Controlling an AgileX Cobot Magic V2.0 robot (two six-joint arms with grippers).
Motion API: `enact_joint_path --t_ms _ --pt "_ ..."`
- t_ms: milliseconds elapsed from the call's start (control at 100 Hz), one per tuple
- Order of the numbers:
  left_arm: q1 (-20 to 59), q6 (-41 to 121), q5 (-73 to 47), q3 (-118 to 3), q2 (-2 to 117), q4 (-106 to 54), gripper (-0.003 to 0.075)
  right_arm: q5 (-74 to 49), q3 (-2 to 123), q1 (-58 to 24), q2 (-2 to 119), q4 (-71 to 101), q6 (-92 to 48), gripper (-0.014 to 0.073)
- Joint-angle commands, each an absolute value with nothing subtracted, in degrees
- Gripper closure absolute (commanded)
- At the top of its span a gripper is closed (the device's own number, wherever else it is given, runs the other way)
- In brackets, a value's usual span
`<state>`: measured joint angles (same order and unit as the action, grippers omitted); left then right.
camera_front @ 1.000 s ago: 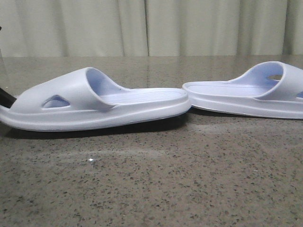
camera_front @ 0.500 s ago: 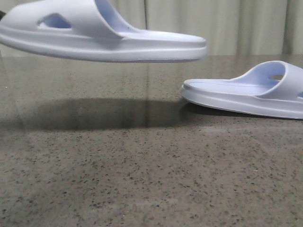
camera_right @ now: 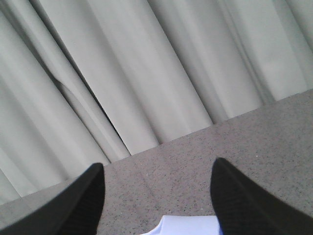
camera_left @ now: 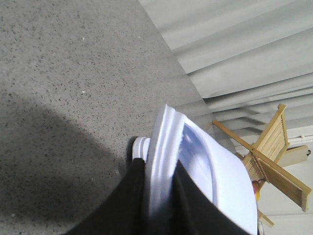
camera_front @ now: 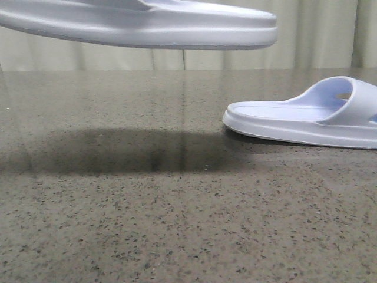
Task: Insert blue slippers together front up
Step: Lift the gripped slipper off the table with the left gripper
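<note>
On the left, one blue slipper (camera_front: 141, 23) hangs in the air above the speckled table (camera_front: 177, 236), its long axis running left to right and its sole level, casting a wide shadow (camera_front: 129, 150) below. The left gripper (camera_left: 159, 196) clamps its edge between black fingers (camera_left: 127, 205). On the right, the second slipper (camera_front: 306, 115) lies flat on the table, strap toward the right. The right gripper (camera_right: 156, 196) stands with fingers spread wide, holding nothing, above a pale slipper edge (camera_right: 188, 226). No writing can be read anywhere.
</note>
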<state>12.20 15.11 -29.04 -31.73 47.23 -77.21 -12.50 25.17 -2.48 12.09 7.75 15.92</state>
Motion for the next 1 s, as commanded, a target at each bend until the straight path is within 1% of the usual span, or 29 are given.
enact_joint_path --t_ms 0,120,210,480,710,990 --pt "9.9 13.9 -30.2 -33.8 46.7 -78.4 0.0704 -8.7 27.1 -2.0 14.1 7.9 16.3 0.0190" --pt "6.6 13.9 -31.9 -33.8 46.7 -77.4 0.0704 -9.0 27.1 -2.0 17.4 7.9 18.7 0.0190" --pt "4.7 13.9 -32.3 -33.8 46.7 -76.6 0.0704 -9.6 27.1 -2.0 21.6 7.9 23.7 0.0191" --pt "4.1 13.9 -31.9 -33.8 46.8 -74.9 0.0704 -3.8 27.1 -2.0 36.2 8.8 33.2 0.0191" --pt "4.1 13.9 -31.3 -33.8 46.8 -75.0 0.0704 -1.3 27.1 -2.0 45.7 16.8 33.3 0.0191" --pt "4.1 13.9 -31.3 -33.8 46.8 -75.0 0.0704 2.7 27.1 -2.0 51.4 18.8 33.3 0.0191"
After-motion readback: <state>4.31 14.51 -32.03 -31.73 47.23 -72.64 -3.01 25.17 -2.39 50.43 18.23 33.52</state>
